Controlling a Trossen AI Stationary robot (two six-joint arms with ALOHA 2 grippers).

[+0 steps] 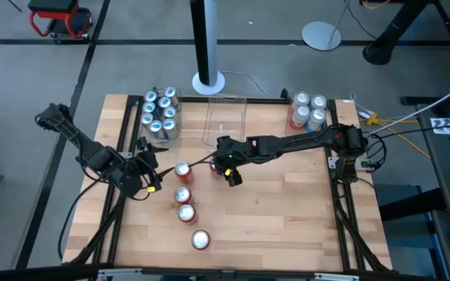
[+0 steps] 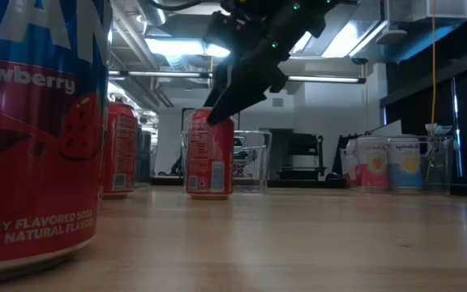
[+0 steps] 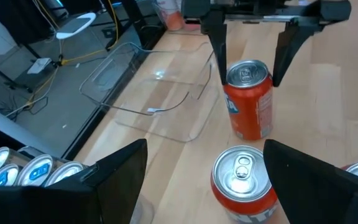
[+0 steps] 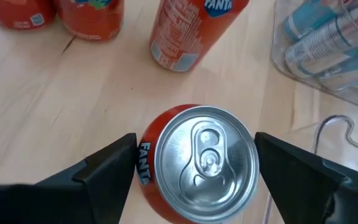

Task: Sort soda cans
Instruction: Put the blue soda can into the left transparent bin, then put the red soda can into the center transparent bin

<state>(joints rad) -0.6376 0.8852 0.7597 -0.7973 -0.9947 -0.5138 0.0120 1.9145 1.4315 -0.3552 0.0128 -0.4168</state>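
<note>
We are at the pick step: the right gripper point(image 1: 223, 165) hangs over a red can point(image 4: 197, 163), fingers spread to either side of it and, as far as we can tell, not yet pressing it. This can stands on the table point(image 1: 287, 218) just in front of the empty middle bin point(image 1: 225, 121), the landmark used below. Next move, in our judgement: lower, close on the can, lift straight up.

The left gripper point(image 1: 148, 170), also spread and empty, waits left of the bin, near a second can point(image 1: 182, 169). Three more red cans point(image 1: 184, 204) trail away from the bin (collision risk on a sideways exit). The blue cans point(image 1: 159, 113) fill the bin to its left; pale cans point(image 1: 309, 111) stand to its right.
</note>
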